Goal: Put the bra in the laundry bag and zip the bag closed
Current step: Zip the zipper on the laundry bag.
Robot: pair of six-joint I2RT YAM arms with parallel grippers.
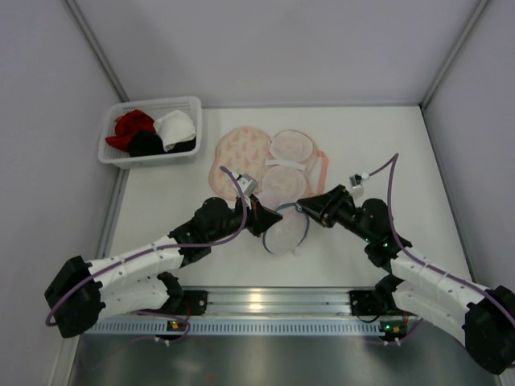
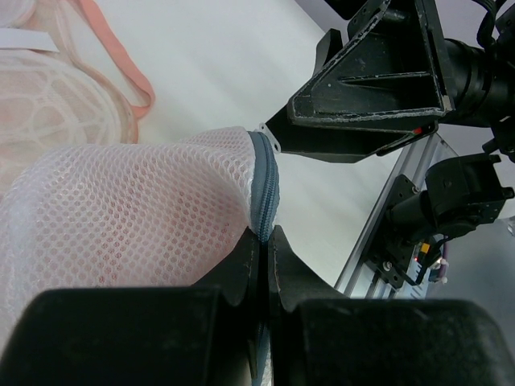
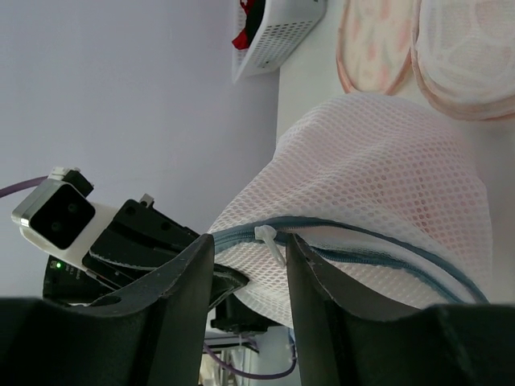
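1. Between my two grippers, near the front edge of the table (image 1: 386,161), the laundry bag (image 1: 286,232) is held up by its rim as a pale mesh dome. A pink tint through the mesh suggests the bra is inside, though I cannot see it outright.
2. Its grey-blue zip (image 2: 265,181) rings the rim. The white zip pull (image 3: 269,241) sits on the side facing my right arm, so that arm is nearer it.
3. My left gripper (image 2: 266,241) is pinched tight on the zip rim, anchoring the bag.
4. My right gripper (image 3: 249,248) is part-open, its fingers straddling the pull without clamping it. I judge it must close there, then draw along the track away from the left gripper.
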